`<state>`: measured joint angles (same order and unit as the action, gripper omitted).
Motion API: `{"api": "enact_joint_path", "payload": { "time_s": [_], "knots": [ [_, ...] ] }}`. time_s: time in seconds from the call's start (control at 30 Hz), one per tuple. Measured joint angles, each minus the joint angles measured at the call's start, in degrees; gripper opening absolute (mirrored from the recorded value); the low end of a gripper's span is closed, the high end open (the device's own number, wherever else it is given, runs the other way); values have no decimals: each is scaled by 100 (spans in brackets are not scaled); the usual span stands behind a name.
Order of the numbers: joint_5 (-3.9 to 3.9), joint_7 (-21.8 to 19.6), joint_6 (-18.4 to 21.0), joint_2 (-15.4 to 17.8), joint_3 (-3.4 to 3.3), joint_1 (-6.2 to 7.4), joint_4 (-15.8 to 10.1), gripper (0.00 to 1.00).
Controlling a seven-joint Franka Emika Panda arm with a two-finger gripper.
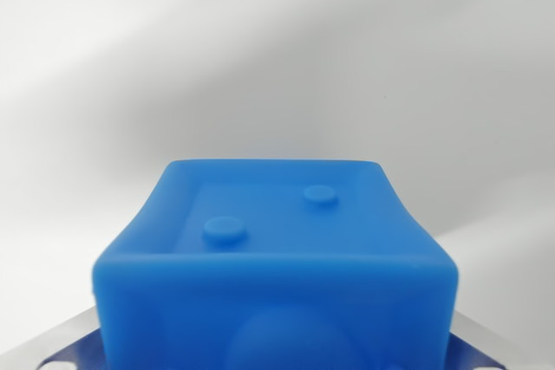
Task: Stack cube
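Blue cube (277, 257) fills 6 o'clock, gripper (277, 357) apparently pinching it though fingers are hidden; keep it level, descend slowly.

Only small parts of the gripper (277, 361) show at the bottom corners of the wrist view: flat grey metal pieces (61, 348) with slanted edges, each with small pale round spots like screws.

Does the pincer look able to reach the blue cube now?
Probably yes: the blue cube sits very close to the wrist camera, between metal parts at the lower corners, and nothing lies in the way. Whether the pincer is shut on it cannot be told.
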<state>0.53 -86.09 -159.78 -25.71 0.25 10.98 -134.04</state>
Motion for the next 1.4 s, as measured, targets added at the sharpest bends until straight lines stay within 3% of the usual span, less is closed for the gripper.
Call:
{"api": "enact_joint_path", "payload": {
  "time_s": [1.4],
  "knots": [
    [-19,71,1267,1500,-4,-39,-204,0]
  ]
}}
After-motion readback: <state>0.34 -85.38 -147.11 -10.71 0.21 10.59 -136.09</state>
